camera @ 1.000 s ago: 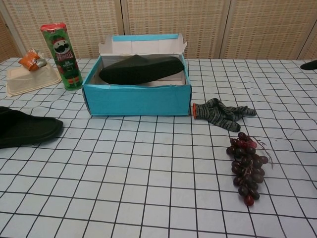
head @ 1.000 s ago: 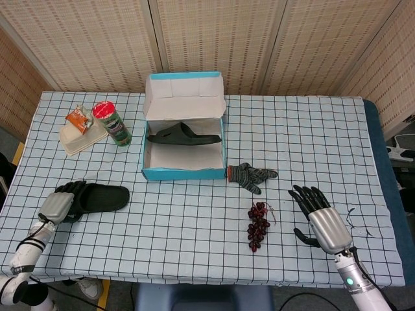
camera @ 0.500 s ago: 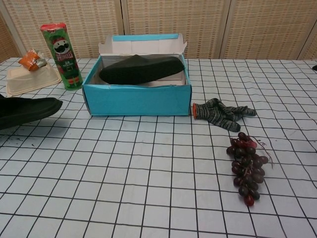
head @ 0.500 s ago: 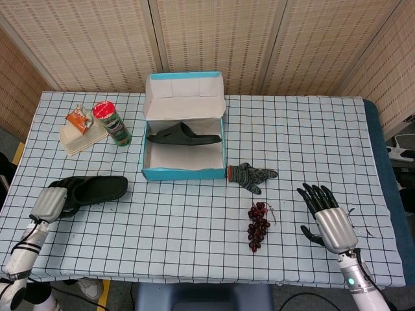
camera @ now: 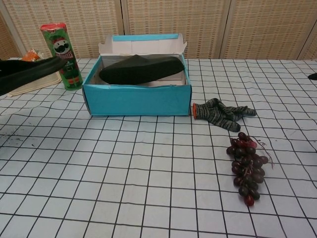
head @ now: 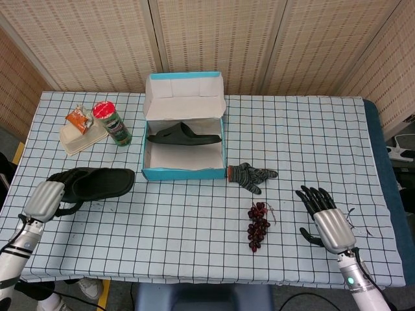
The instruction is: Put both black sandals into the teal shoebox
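Note:
The teal shoebox point(head: 183, 172) point(camera: 136, 100) stands open at the table's middle back, lid up, with one black sandal point(head: 184, 137) point(camera: 139, 69) lying inside it. My left hand point(head: 44, 200) grips the toe end of the second black sandal point(head: 96, 182) point(camera: 27, 73), lifted above the table left of the box, heel pointing toward the box. My right hand point(head: 326, 220) hovers at the front right with fingers spread and nothing in it; only a dark tip of it point(camera: 312, 76) shows at the chest view's right edge.
A green chip can point(head: 113, 123) point(camera: 63, 55), a beige tray point(head: 79, 138) and a snack packet point(head: 78, 118) sit left of the box. A striped glove point(head: 251, 175) point(camera: 221, 113) and dark grapes point(head: 258, 225) point(camera: 246, 167) lie right of it.
My left hand has raised the second sandal off the table and carried it up and right toward the box. The right hand drifted slightly to the right.

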Controlling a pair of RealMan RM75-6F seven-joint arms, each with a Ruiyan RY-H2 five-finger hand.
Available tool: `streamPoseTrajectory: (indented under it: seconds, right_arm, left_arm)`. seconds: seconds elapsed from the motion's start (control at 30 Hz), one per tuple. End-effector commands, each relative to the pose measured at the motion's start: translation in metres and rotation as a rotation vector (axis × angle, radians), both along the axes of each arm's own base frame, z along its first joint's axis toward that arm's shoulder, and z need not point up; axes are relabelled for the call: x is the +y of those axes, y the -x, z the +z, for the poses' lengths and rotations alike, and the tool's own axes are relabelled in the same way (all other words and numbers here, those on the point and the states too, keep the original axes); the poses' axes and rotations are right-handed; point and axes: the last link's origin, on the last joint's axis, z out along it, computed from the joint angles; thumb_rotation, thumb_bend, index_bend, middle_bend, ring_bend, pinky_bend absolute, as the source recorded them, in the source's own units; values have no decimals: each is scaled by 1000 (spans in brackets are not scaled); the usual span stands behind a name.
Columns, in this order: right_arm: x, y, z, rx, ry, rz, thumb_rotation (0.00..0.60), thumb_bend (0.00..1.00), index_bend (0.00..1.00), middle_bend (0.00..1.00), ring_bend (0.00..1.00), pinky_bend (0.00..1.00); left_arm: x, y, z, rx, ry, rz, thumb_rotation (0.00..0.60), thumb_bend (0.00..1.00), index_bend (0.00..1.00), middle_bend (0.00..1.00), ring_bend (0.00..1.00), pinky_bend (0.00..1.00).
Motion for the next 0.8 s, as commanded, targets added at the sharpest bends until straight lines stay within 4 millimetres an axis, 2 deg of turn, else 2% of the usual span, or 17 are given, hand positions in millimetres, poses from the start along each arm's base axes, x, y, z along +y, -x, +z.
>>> streamPoseTrajectory:
  seconds: [0.03, 0.1, 0.17, 0.2, 0.23, 0.33, 0.57, 0.7, 0.8]
  right_arm:
    - [0, 0, -1, -3, -6, -2, 600, 203, 0, 0, 0, 0]
    - [0, 1, -1, -7, -9, -4, 600, 203, 0, 0, 0, 0]
    - [0, 2, -2, -16, -10, -9, 600, 203, 0, 0, 0, 0]
    - [2, 4, -2, -21, -10, -23, 600, 203, 0, 0, 0, 0]
    - [3, 6, -1, -25, -8, -31, 600, 203, 0, 0, 0, 0]
    - [3, 9, 1, -34, -4, -42, 600, 203, 0, 0, 0, 0]
    - [2, 15, -2, -46, -20, -67, 600, 203, 0, 0, 0, 0]
    - [1, 18, -4, -60, -39, -78, 600, 203, 0, 0, 0, 0]
    - [1, 20, -5, -64, -45, -85, 600, 203, 0, 0, 0, 0]
  left_arm:
    - [6, -48, 25, -25, 19, -85, 600, 911, 667, 804, 674, 725]
    - [10, -58, 27, -16, 24, -105, 600, 934, 671, 811, 684, 736]
    - [21, -84, 28, -8, 36, -148, 600, 947, 675, 816, 688, 741]
    - [36, -115, 25, -34, 53, -203, 600, 947, 675, 817, 689, 742]
    - [50, -130, 22, -43, 62, -215, 600, 947, 676, 819, 690, 744]
    - [73, -158, 11, -77, 65, -224, 600, 946, 679, 822, 693, 747]
    - [103, -192, -17, -85, 160, -208, 600, 937, 684, 829, 693, 742]
    - [119, -200, -30, -21, 198, -191, 600, 936, 685, 830, 693, 738]
    - [130, -208, -41, -35, 205, -173, 600, 931, 685, 830, 693, 738]
